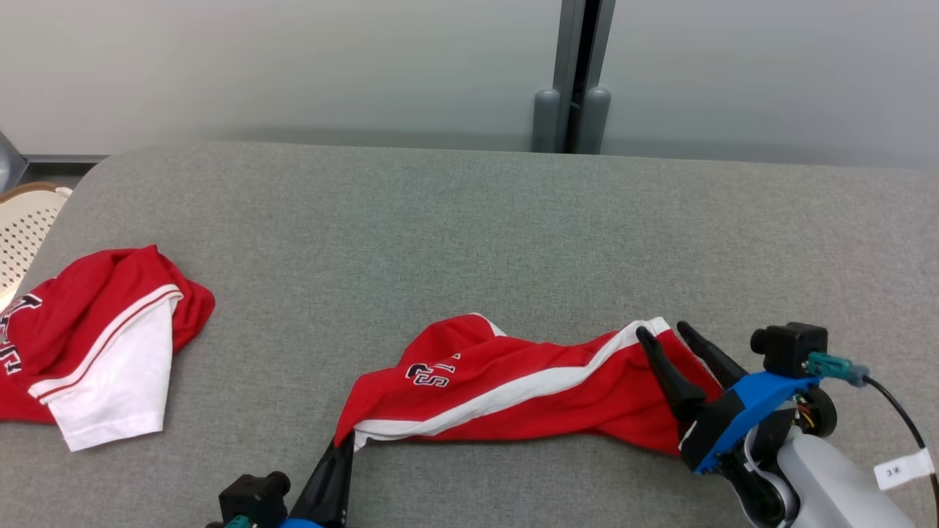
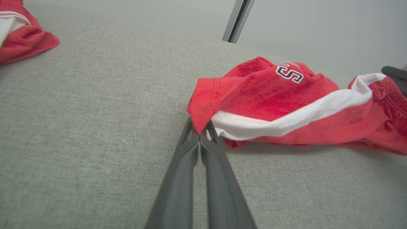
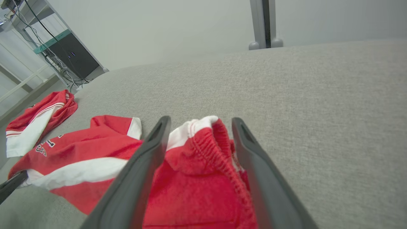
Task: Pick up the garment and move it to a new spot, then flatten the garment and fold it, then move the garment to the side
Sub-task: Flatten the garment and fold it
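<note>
red-and-white cloth garment [image 1: 513, 389], seems limp, light | left gripper [image 2: 200, 135] fingers clamped on its 8 o'clock corner | right gripper [image 3: 201, 124] fingers apart astride 3 o'clock waistband, likely good hold

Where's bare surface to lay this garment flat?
Widest bare patch: the far half of the grey table, behind the garment. Also the gap between it and the second red garment at left. Crowded: near edge, where the left hand pinches a corner and the open right hand straddles the waistband.
</note>
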Controlling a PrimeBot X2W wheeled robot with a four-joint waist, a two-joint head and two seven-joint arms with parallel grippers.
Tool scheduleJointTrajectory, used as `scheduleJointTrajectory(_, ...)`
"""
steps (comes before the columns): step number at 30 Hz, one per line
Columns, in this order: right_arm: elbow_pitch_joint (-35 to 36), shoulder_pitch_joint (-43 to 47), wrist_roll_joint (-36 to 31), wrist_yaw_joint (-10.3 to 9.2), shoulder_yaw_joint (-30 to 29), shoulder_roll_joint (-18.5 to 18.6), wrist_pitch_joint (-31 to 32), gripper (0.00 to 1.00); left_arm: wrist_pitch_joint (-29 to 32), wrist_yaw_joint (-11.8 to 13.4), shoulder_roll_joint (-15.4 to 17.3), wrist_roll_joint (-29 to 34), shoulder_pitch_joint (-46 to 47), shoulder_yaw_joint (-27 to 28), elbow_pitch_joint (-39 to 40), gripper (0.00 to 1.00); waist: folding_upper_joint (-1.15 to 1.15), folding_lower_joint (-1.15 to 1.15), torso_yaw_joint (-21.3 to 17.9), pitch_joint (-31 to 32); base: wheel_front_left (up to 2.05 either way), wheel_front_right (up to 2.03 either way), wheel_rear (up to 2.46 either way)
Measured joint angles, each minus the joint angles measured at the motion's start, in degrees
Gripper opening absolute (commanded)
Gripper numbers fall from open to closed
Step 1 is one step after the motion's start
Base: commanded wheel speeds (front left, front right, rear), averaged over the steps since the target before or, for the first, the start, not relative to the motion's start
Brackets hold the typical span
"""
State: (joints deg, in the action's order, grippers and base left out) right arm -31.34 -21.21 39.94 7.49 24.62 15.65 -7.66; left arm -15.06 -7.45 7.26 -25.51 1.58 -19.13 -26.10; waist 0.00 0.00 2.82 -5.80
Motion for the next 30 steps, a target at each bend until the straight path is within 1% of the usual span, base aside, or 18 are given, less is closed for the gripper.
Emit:
scheduleJointTrajectory(3,-0.33,-0.87,2.75,0.00,2.69,1.62,3.79,1.00,0.00,0.00,-0.08,0.30,-0.01,-0.13,-0.27,0.00,0.00,0.00,0.12,0.18,0.00,0.00,0.00)
scheduleJointTrajectory(6,0.83,-1.18,5.84,0.00,5.28,2.87,6.30,1.00,0.00,0.00,-0.14,0.33,-0.02,-0.34,-0.55,0.00,0.00,0.00,0.24,0.10,0.00,0.00,0.00)
scheduleJointTrajectory(12,2.94,-2.42,10.11,0.00,8.56,5.02,7.87,1.00,0.00,0.00,-0.15,0.33,-0.03,-0.49,-0.87,0.00,0.00,0.00,0.38,-0.34,0.00,0.00,0.00)
scheduleJointTrajectory(16,2.43,-4.14,12.83,0.00,8.95,5.16,8.33,1.00,0.00,0.00,-0.16,0.33,-0.02,-0.75,-0.99,0.00,0.00,0.00,0.49,-0.81,0.00,0.00,0.00)
scheduleJointTrajectory(17,2.07,-4.52,13.25,0.00,9.16,5.19,8.68,0.96,0.00,0.00,-0.16,0.33,-0.01,-0.83,-1.02,0.00,0.00,0.00,0.56,-0.92,0.00,0.00,0.00)
scheduleJointTrajectory(18,1.75,-4.72,13.58,0.00,9.32,5.15,8.69,0.89,0.00,0.00,-0.19,0.33,0.01,-0.97,-1.08,0.00,0.00,0.00,0.65,-1.03,0.00,0.00,0.00)
scheduleJointTrajectory(19,1.32,-5.02,14.15,0.00,9.48,5.12,8.69,0.44,0.00,0.00,-0.21,0.29,0.03,-1.12,-1.14,0.00,0.00,0.00,0.75,-1.15,0.00,0.00,0.00)
scheduleJointTrajectory(21,0.83,-5.56,14.52,0.00,9.81,5.12,8.49,0.05,0.00,0.00,-0.25,0.26,0.18,-1.33,-1.25,0.00,0.00,0.00,0.98,-1.36,0.00,0.00,0.00)
scheduleJointTrajectory(22,0.74,-5.73,14.82,0.00,9.84,5.10,7.97,0.00,0.00,0.00,-0.27,0.21,0.36,-1.37,-1.26,0.00,0.00,0.00,1.08,-1.46,0.00,0.00,0.00)
scheduleJointTrajectory(27,-0.18,-6.44,15.10,0.00,10.32,5.32,5.31,0.00,0.00,0.00,-0.34,-0.01,0.85,-0.92,-0.85,0.00,0.00,0.00,1.21,-1.74,0.00,0.00,0.00)
scheduleJointTrajectory(30,0.30,-7.06,15.07,0.00,10.23,5.80,2.18,0.00,0.01,0.00,-0.12,-0.15,1.88,-0.56,1.13,0.00,0.00,0.00,1.03,-1.51,0.00,0.00,0.00)
